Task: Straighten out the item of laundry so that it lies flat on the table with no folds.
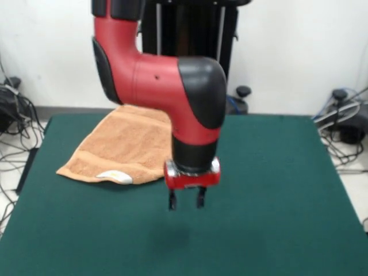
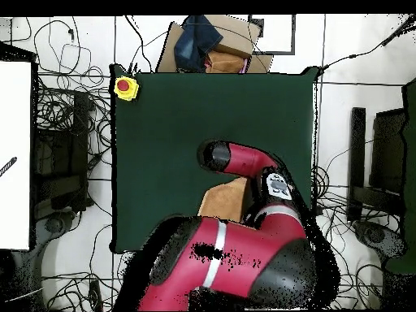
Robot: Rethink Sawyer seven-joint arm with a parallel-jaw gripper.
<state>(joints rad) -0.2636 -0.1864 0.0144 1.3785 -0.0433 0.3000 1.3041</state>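
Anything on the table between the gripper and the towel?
Nothing: in the front view only bare green table separates the gripper from the towel.

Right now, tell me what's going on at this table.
A red and black Sawyer arm holds its gripper above the bare green table, fingers open and empty. The peach-orange hand towel lies apart from it, nearer the table's far edge and partly behind the arm. Its front edge is doubled over, with a white label showing, so it isn't flat yet. Nothing is gripping the towel.
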